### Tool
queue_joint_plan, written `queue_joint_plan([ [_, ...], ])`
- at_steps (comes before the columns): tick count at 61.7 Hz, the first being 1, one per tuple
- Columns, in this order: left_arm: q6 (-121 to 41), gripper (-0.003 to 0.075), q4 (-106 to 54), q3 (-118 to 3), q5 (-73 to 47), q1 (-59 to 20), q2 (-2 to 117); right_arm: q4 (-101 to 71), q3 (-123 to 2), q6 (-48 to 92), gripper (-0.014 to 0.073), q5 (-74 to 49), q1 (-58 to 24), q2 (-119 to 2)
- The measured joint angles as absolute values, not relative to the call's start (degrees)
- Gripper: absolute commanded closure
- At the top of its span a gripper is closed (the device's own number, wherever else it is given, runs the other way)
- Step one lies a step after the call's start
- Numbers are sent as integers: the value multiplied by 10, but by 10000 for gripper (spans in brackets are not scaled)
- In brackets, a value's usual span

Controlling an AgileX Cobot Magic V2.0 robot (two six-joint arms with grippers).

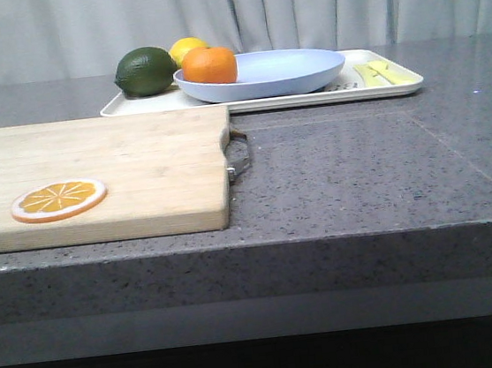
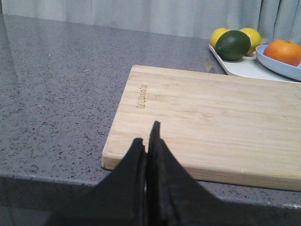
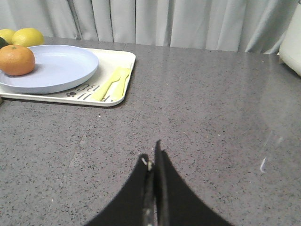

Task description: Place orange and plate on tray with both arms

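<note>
Task looks done: orange (image 1: 209,65) sits in plate (image 1: 286,71) on far tray (image 1: 386,88); left claw (image 2: 146,136) and right claw (image 3: 151,160) pinched together, empty

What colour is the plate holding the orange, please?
Pale lavender-blue plate, clearest in the right wrist view.

I see an orange slice (image 1: 58,200) on the cutting board (image 1: 119,163); avocado (image 1: 145,71) w/ lemons (image 2: 220,36) further back.
</note>
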State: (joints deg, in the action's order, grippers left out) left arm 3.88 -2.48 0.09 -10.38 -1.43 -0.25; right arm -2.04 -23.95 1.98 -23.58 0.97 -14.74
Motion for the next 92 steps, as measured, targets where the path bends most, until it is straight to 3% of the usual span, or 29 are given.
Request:
queue_joint_plan([
  [30, 39, 738, -25, 1, -103, -14, -3, -20, -224, 20, 706, -213, 10, -147],
  [44, 39, 738, -25, 1, -103, -14, -3, -20, -114, 20, 706, -122, 10, -136],
  [62, 39, 738, -25, 1, -103, -14, -3, -20, 8, 20, 706, -108, 10, -62],
  [92, 39, 738, -25, 1, -103, -14, -3, -20, 15, 20, 706, -108, 10, 5],
])
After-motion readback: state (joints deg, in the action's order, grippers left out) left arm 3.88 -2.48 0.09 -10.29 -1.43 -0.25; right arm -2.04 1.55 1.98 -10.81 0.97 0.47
